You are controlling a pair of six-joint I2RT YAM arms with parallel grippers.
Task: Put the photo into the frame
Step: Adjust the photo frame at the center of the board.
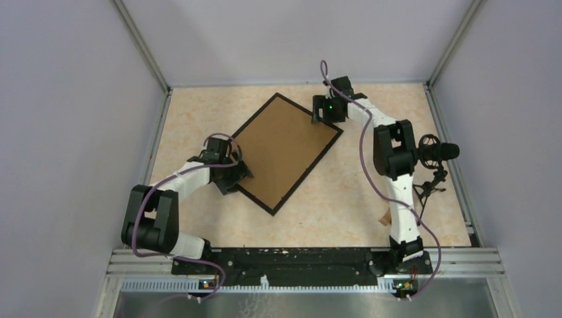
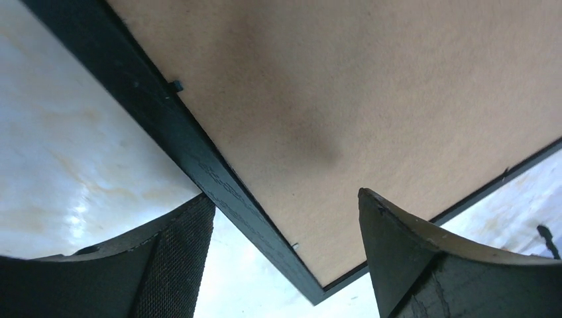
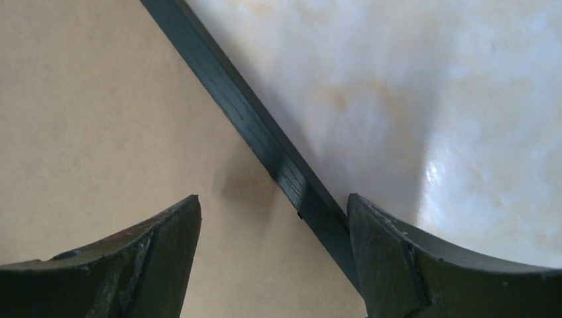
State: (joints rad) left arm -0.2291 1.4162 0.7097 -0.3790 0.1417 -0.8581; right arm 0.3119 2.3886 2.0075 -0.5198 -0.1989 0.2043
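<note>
Two arms are bolted on the rail (image 1: 298, 262) at the near edge of the tabletop (image 1: 358, 199). Left arm (image 1: 173, 183) reaches forward and right to the frame (image 1: 309, 171), ending at its near-left edge. Left jaws are spread: in the wrist view one finger (image 2: 166, 265) sits over bare tabletop and the other finger (image 2: 411, 258) over the brown backing (image 2: 344, 99), with the black border (image 2: 199, 165) running between them; contact cannot be told. Frame lies flat at mid tabletop, turned diamond-wise, brown backing (image 1: 285, 151) facing up inside the thin black border. Right arm (image 1: 395, 156) stretches farther and bends back left to the frame's far-right edge nearer the right corner. Right jaws are also spread, nothing pinched: one finger (image 3: 159, 258) is above the backing (image 3: 99, 119), and the other finger (image 3: 411, 258) sits over the border (image 3: 252, 126) and the tabletop beyond it. Black microphone (image 1: 439, 152) on a small stand sits at the right edge, just beside the right arm. Grey walls (image 1: 73, 119) close in the far and side edges.
</note>
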